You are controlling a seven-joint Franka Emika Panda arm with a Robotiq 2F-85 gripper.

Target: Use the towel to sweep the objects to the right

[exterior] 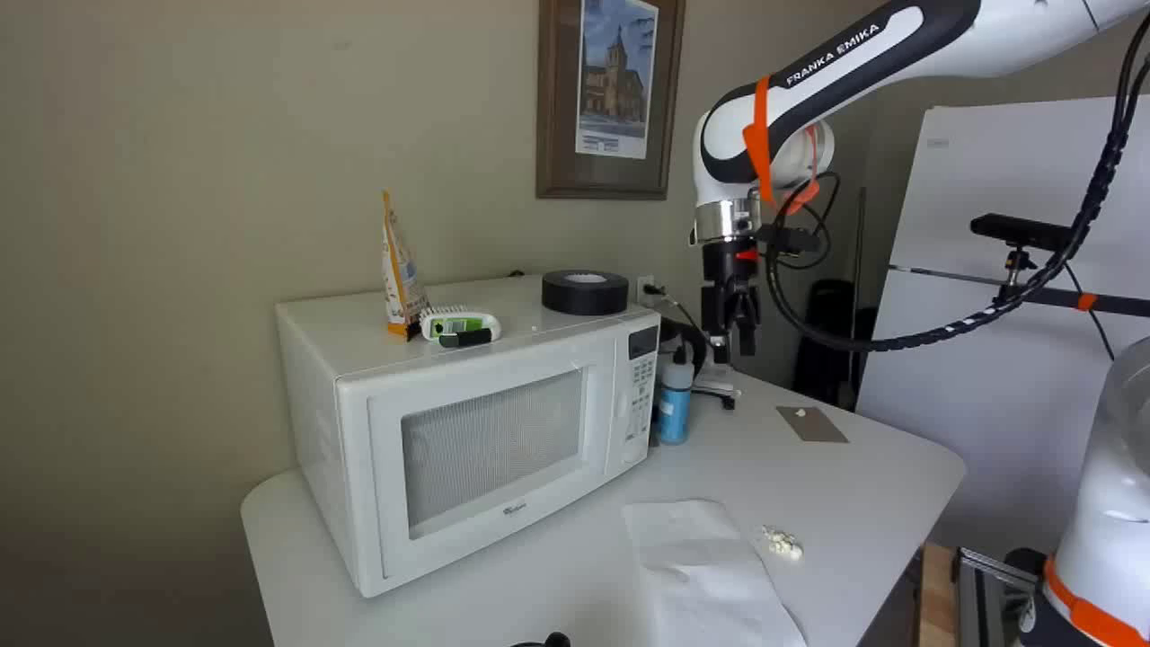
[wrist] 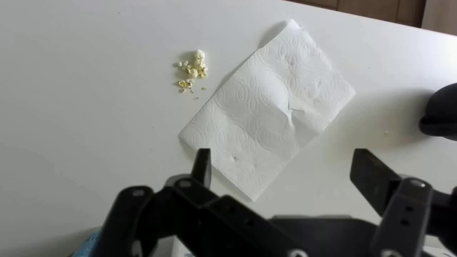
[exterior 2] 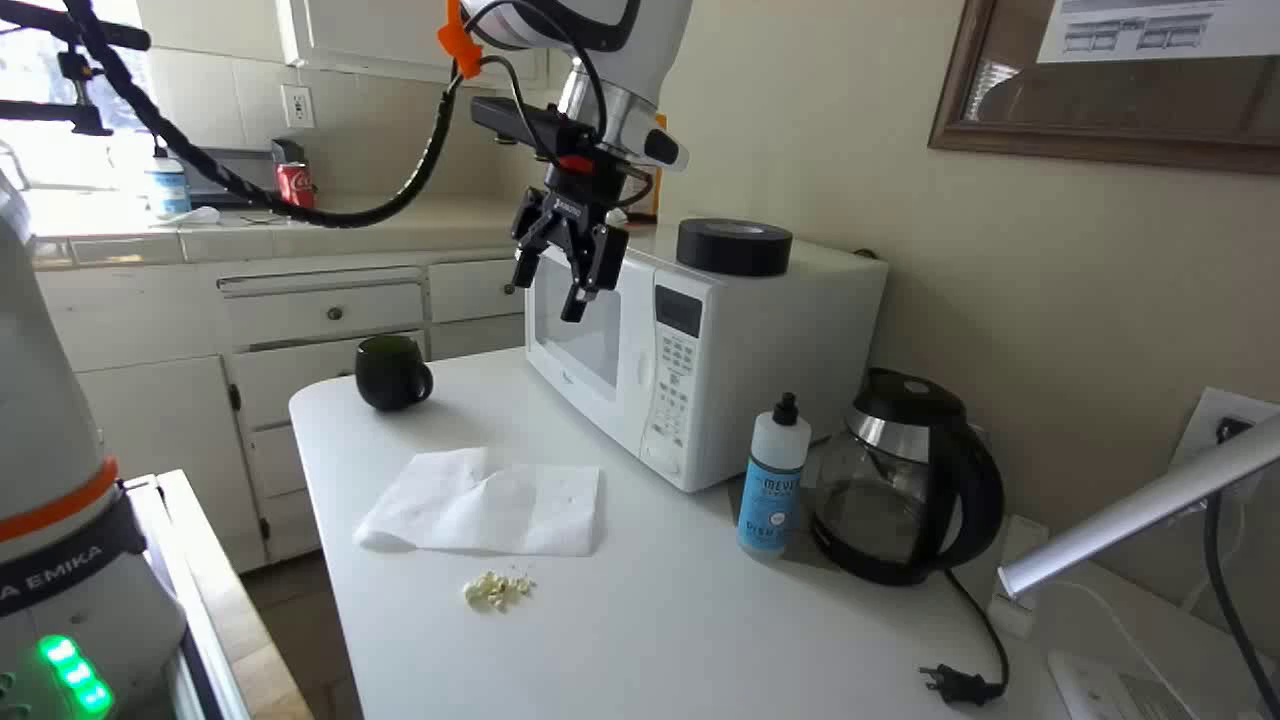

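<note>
We saw the pincer (wrist: 281, 154) released above the tabletop (exterior 2: 640, 640), its fingers (wrist: 373, 175) spread well apart. The white towel (wrist: 250, 107) lay rumpled on the tabletop in front of the microwave (exterior 2: 775, 350), with a raised crease near its middle. Just beside one edge of it, but not touching, we found a small heap of popcorn (wrist: 193, 73). A dark mug (exterior 2: 388, 372) stood on the towel's opposite side. Near the microwave we noticed an upright blue bottle (exterior 2: 768, 505) and a glass kettle (exterior 2: 865, 510). On top of the microwave we saw a roll of black tape (exterior: 585, 296), a brush (exterior: 460, 325) and a standing bag (exterior: 402, 280).
</note>
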